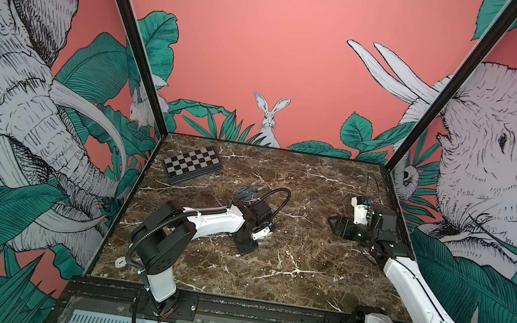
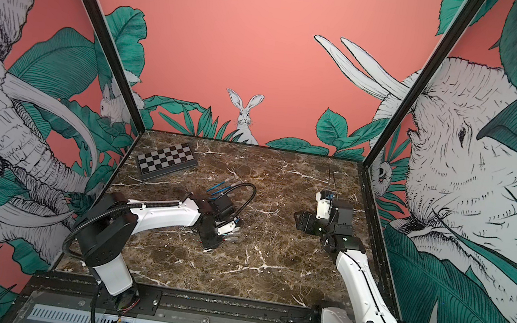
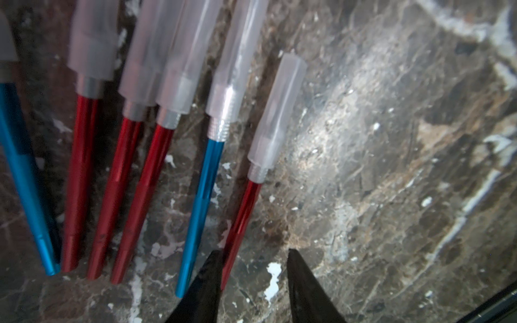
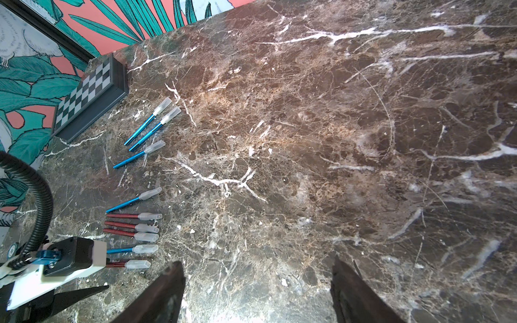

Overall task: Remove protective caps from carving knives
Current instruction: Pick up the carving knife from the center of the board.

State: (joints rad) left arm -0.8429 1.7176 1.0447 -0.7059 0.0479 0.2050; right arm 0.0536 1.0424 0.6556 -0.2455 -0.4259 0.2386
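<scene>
Several carving knives lie side by side on the marble, red and blue handles, each with a clear protective cap [image 3: 277,112] over its tip. My left gripper [image 3: 253,251] is low over the near end of the row, jaws part open. The tail of the outermost red knife [image 3: 243,212] lies between them against one finger [image 3: 209,279]; the other finger stands clear of it. A blue knife [image 3: 201,201] lies just outside that finger. More capped blue knives [image 4: 148,123] lie farther back. My right gripper [image 4: 257,265] hangs wide open over bare marble, holding nothing.
A folded checkered board [image 1: 193,165] lies at the back left, beyond the knives. The left arm [image 1: 214,221] reaches in from the front left and hides part of the row in both top views. The right gripper [image 1: 334,226] sits at mid right, near the side wall.
</scene>
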